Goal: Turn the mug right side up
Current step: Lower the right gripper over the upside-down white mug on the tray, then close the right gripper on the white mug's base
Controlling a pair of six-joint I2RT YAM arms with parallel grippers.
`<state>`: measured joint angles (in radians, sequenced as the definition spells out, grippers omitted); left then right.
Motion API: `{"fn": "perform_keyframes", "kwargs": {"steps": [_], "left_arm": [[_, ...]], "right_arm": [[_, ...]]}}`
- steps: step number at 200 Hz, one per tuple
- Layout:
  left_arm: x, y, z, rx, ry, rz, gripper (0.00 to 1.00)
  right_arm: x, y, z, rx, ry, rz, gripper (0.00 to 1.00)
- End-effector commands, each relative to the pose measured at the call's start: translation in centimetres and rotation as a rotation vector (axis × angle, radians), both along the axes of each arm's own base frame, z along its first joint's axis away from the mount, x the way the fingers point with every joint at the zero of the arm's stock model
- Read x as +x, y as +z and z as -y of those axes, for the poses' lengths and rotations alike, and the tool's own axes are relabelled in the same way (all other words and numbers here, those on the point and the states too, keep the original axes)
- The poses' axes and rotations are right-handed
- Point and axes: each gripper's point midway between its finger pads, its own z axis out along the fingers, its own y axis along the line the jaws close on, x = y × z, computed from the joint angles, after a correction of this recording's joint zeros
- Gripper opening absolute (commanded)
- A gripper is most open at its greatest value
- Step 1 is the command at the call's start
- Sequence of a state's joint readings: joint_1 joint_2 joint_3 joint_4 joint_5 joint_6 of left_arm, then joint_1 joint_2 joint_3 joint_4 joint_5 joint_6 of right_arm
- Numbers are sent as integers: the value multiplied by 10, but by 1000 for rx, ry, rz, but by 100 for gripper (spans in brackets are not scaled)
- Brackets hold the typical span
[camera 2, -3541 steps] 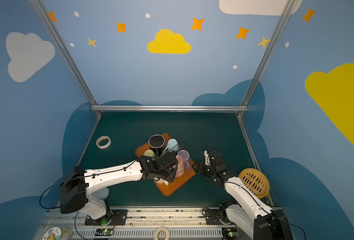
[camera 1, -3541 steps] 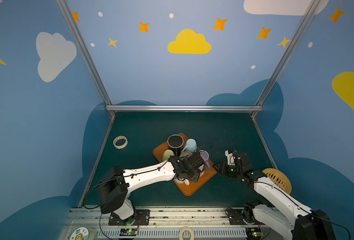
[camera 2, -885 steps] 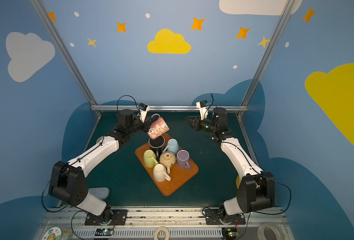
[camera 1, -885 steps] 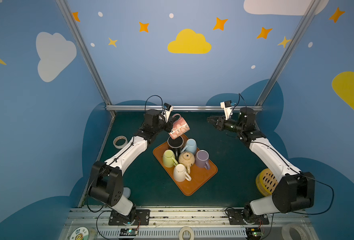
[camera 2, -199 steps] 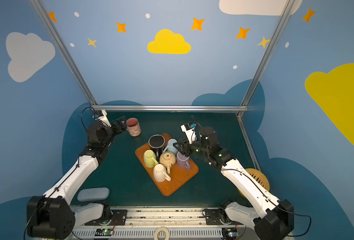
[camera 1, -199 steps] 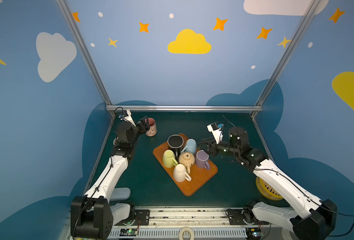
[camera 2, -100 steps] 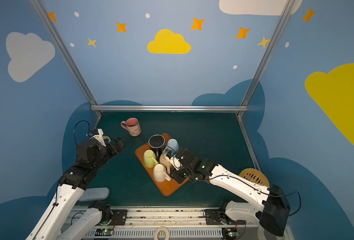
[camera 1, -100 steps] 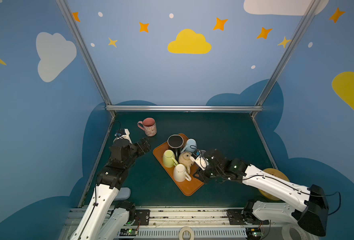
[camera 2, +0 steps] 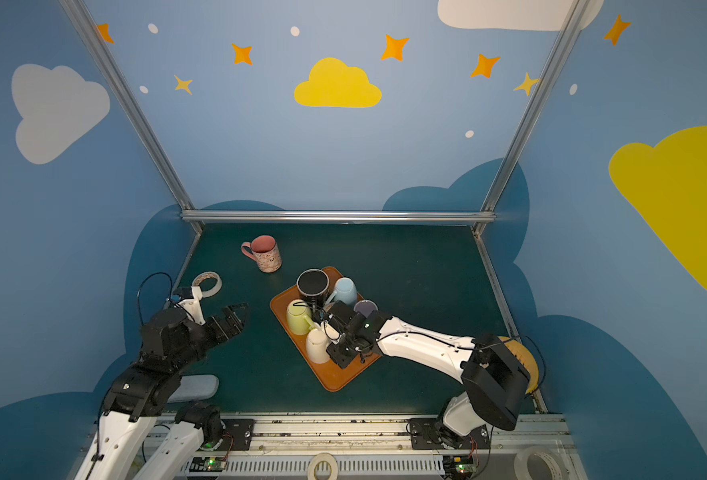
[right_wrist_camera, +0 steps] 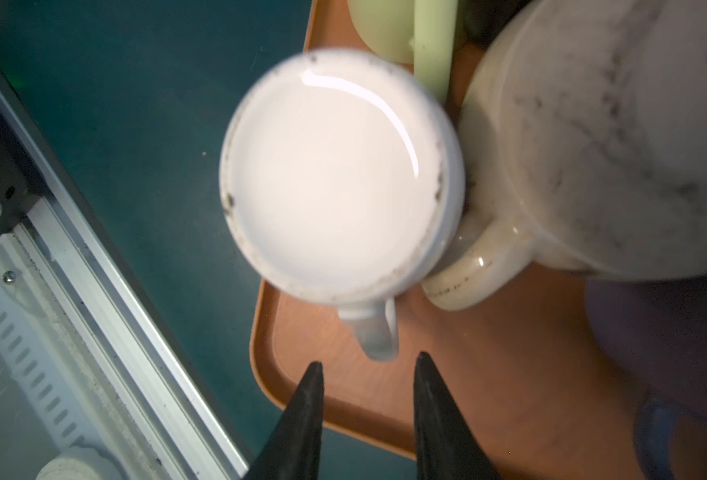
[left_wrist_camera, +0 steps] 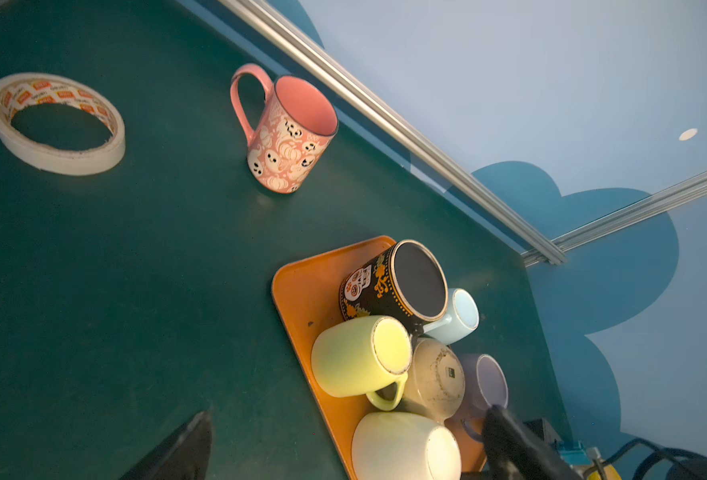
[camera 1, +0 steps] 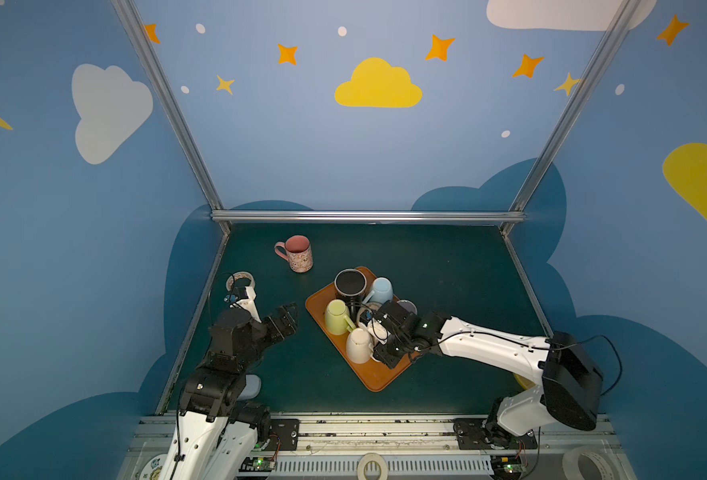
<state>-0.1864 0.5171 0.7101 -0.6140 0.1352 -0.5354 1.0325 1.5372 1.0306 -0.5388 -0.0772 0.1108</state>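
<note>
TIDY-UP ON THE TRAY: A pink mug stands mouth-up and alone on the green table, toward the upper left of the tabletop in both top views, its handle pointing left. At centre frame an orange tray is crowded with 6 mugs. The white mug sits base-up at the lower end of the cluster, touching a speckled beige mug beside it.

The right gripper reaches in from the right of both top views and hangs low over the tray at the white mug. In the right wrist view its 2 black fingers stand a narrow gap apart and clamp nothing. The end of the mug's handle lies just off their tips, with space on either side.

The left gripper hovers over bare table left of the tray, jaws spread wide and empty. A tape roll lies above it, near the table's left edge.
</note>
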Motion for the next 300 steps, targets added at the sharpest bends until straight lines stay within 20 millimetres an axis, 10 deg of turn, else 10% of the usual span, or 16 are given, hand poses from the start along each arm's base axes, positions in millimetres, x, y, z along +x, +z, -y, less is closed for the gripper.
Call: {"fn": "perform_keyframes", "kwargs": {"steps": [1,300], "left_arm": [[-9,0,3,-2,-25,2,100],[-17,3,0,2,-24,32,100]], "right_arm": [[6,3,-11,-4,28,27,32],[2,-23,-34,-174,15,19,11]]}}
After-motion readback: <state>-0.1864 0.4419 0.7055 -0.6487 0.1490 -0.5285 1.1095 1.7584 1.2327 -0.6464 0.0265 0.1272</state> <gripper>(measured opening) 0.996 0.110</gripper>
